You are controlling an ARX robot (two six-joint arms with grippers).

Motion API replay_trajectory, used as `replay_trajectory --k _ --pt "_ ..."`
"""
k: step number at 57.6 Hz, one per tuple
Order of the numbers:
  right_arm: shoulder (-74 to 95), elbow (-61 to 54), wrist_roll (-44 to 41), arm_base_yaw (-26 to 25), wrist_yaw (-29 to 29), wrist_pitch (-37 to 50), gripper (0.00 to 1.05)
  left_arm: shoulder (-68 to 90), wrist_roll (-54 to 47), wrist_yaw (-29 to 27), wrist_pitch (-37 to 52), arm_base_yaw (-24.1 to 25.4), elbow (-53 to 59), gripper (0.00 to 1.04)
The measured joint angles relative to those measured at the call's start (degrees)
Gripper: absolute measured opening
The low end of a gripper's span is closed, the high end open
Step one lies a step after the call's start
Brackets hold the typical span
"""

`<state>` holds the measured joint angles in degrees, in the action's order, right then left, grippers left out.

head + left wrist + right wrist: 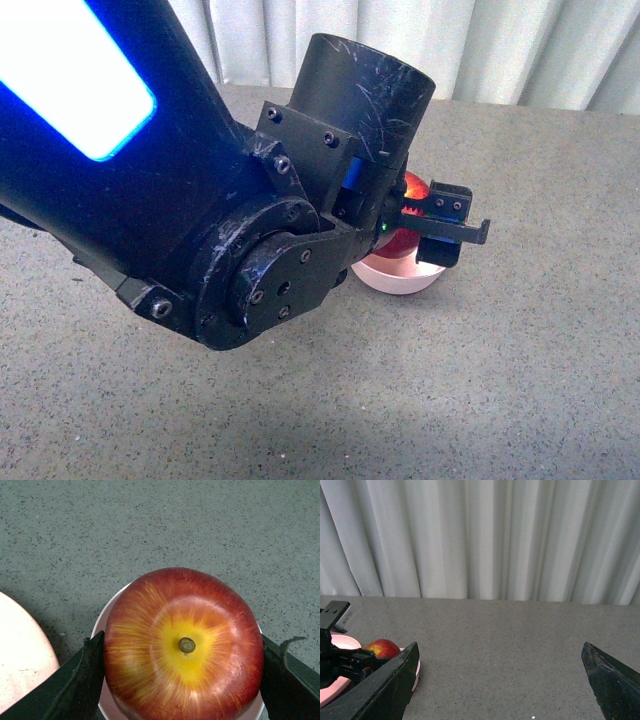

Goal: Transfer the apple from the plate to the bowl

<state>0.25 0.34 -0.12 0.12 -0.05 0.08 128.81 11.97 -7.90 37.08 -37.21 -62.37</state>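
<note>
You have the round, glossy, dark red apple (182, 645), with a yellow patch around its short stem, exactly over the small, deep, pale pink bowl (400, 280). In the left wrist view the stem points up to the camera, and the rim of the bowl shows as a thin pale ring around the lower part of the apple. In the front view the underside of the apple is at the level of the bowl's rim. You cannot tell from these views if it already rests on the inside of the bowl.

The left jaws are clenched on the apple: one black finger (82, 682) presses on each side of it, at its widest part. The scratched black left arm (200, 200) reaches over the grey speckled tabletop (200, 530) to the bowl and hides much of it in the front view.

The wide, shallow, salmon-pink plate (20, 665) lies just beside the bowl, with a narrow strip of tabletop between them, and the part you can see carries nothing.

The right jaws are released and spread wide, with only tabletop between them. They stand to the side of the bowl, apart from it. Beyond the bowl, behind the tabletop's far edge, hangs a white pleated curtain (485, 540).
</note>
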Motion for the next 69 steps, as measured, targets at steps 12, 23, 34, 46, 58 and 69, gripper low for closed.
replay_trajectory --k 12,23,34,46,58,69 --pt "-0.02 0.0 -0.02 0.0 0.0 0.0 0.95 1.27 -0.2 0.48 -0.04 -0.33 -0.9 0.76" --pt "0.0 0.0 0.0 0.0 0.0 0.0 0.95 2.56 -1.03 -0.24 -0.11 -0.44 -1.64 0.76" --pt "0.0 0.0 -0.02 0.0 0.0 0.0 0.95 3.17 -2.38 -0.15 -0.2 -0.5 -1.7 0.84" --pt "0.0 0.0 0.0 0.0 0.0 0.0 0.95 2.25 -2.25 -1.25 0.48 -0.46 -0.72 0.97" --pt "0.0 0.0 -0.02 0.0 0.0 0.0 0.95 -3.34 -0.09 -2.05 3.04 0.28 3.65 0.98" --pt "0.0 0.0 0.0 0.0 0.0 0.0 0.95 -13.94 3.93 -4.26 7.08 1.97 13.05 0.98"
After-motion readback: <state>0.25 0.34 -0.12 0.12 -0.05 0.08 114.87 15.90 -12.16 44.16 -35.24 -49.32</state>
